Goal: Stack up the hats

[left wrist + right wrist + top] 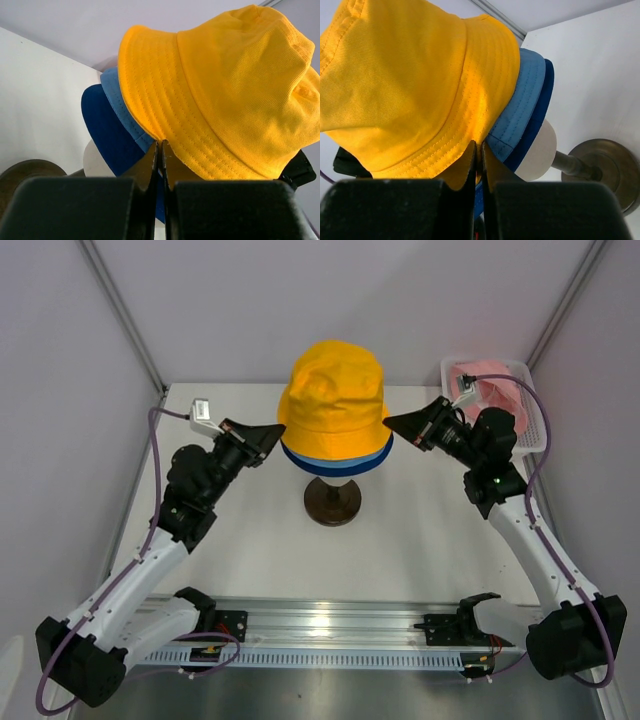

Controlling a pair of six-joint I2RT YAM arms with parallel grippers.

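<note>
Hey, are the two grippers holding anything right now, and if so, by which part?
Both pinch the yellow hat by its brim: the left gripper on the left edge, the right gripper on the right edge, fingers shut on the fabric.

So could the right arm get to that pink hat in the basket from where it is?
Probably yes: the pink hat lies uncovered in the basket right behind the right gripper, which is shut at the yellow hat.

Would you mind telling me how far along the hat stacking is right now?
Done: the dark blue fabric bucket hat and light blue fabric bucket hat sit on the cream mannequin head. In hand: both grippers pinch the yellow-orange bucket hat brim over them. Left: the pink hat lies in the white mesh basket.
</note>
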